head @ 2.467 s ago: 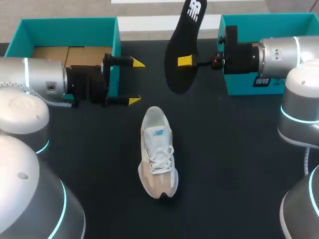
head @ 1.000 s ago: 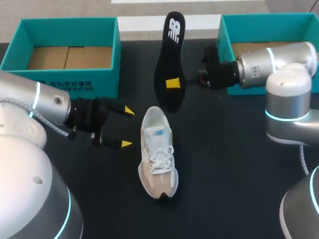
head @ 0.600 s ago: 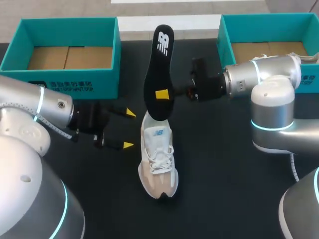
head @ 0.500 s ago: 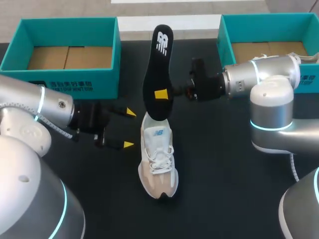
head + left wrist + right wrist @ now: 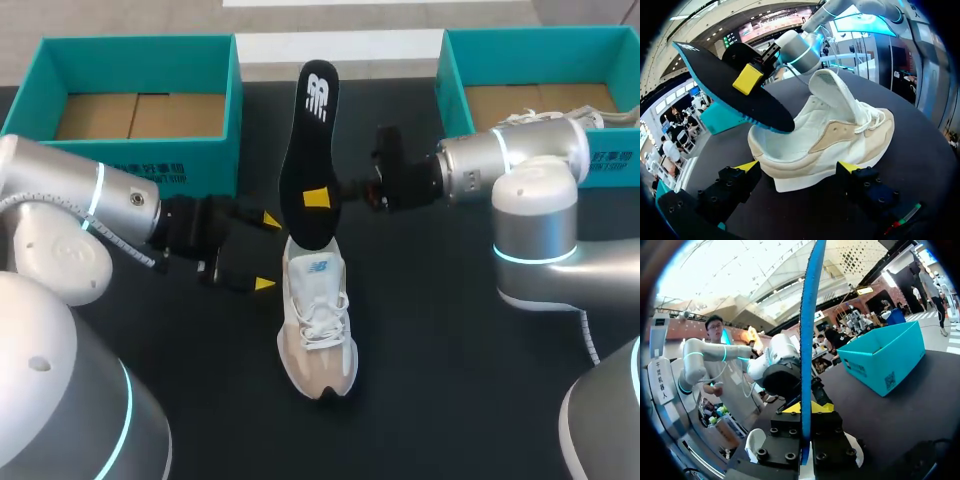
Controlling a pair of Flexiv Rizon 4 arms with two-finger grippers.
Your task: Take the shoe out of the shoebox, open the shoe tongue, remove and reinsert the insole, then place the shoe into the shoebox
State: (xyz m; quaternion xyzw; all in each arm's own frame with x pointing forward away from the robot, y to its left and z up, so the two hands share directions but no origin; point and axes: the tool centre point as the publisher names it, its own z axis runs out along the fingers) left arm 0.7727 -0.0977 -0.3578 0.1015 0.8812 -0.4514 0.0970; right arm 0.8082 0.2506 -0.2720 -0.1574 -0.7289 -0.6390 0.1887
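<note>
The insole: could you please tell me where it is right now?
In the head view, the insole stands mid-table, clamped in the right gripper, with its lower end over the heel opening of the shoe.

Shoe (image 5: 317,320) sits mid-table (image 5: 450,380) on its sole, heel end toward the far edge, toe toward the robot. Insole (image 5: 308,160) is up in the air over the heel end, tilted, with its lower tip right at the shoe opening and its upper end toward the far edge. Right gripper (image 5: 318,197) comes in from the right and pinches the insole mid-length, one finger on each face. Left gripper (image 5: 267,252) is just left of the heel end, fingers spread, shoe just ahead of them; can't tell if touching. Left box (image 5: 130,45) is at the far left, behind the left arm. Right box (image 5: 520,38) is at the far right, behind the right arm.
</note>
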